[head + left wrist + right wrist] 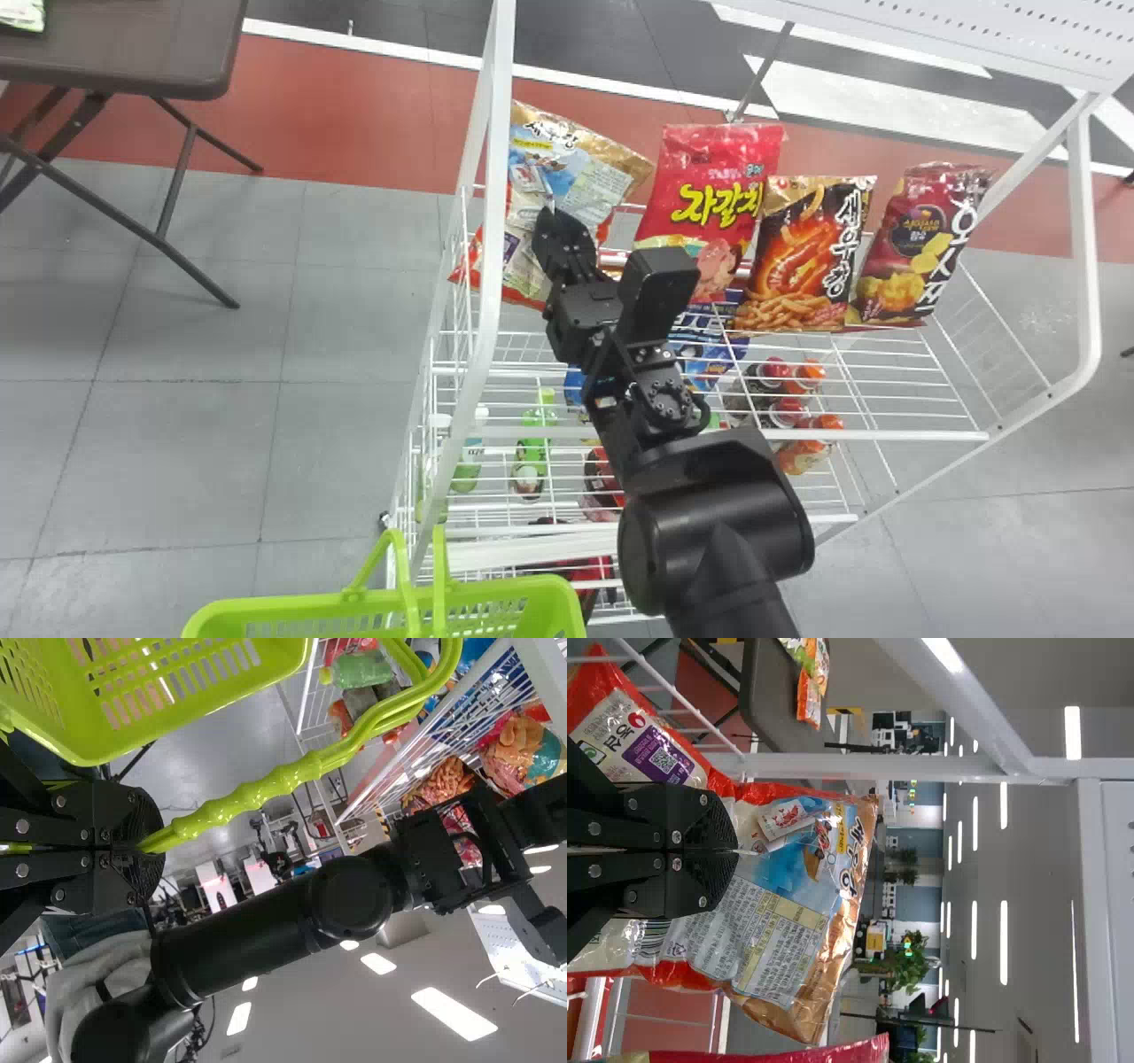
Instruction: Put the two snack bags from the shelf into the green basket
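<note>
Off to the left I can see a dark folding table point(159, 53) on thin legs, with bright packaging point(808, 678) lying on it. A red band point(345, 111) crosses the floor beside grey tiles point(204, 328). Lower down are green bottles point(532, 447) and, to their right, some orange-topped bottles point(808, 374). Farther back, a leafy plant point(908, 966) sits below long ceiling lights point(1004, 939).

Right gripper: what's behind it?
A red-edged snack bag with a blue panel spreads behind the right gripper. What the fingers cover, around the bag's middle, can't be seen.
</note>
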`<state>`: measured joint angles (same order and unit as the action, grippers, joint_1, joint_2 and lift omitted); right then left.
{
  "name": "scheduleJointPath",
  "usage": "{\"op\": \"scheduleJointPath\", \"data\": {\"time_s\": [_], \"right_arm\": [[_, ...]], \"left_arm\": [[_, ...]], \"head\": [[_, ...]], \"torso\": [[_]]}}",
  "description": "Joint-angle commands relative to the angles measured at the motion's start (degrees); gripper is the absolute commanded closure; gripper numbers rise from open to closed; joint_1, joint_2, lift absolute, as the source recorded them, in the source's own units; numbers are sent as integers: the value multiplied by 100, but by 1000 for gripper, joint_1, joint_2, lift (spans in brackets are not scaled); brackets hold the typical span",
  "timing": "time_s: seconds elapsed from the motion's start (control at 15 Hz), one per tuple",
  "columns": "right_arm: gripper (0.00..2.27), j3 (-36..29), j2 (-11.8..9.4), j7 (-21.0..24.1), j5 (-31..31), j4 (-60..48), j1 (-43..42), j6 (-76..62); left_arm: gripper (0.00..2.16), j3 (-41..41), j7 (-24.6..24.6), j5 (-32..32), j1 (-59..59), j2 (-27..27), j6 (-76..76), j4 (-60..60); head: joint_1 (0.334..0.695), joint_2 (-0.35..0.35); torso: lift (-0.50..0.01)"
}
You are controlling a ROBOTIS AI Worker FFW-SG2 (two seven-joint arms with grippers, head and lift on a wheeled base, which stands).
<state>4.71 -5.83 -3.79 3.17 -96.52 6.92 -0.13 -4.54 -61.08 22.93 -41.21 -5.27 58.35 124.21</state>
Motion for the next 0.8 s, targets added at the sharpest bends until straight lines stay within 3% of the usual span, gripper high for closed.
{"op": "scheduleJointPath", "data": {"time_s": [0.0, 0.27, 0.73], "right_arm": [[2223, -23, -67, -122, 61, -262, 213, -96], [2223, -146, -138, -570, 289, -622, 547, -202], [2223, -603, -208, -386, 307, -1765, 1566, -184]], "left_arm": [[2108, -12, 0, 1, -28, 0, -3, 42], [2105, -64, 0, -8, -72, -27, -3, 112], [2105, -135, -27, -26, -151, -35, -20, 182]], "head": [[695, -344], [695, -348], [695, -350]], "torso": [[-10], [-10], [-10]]}}
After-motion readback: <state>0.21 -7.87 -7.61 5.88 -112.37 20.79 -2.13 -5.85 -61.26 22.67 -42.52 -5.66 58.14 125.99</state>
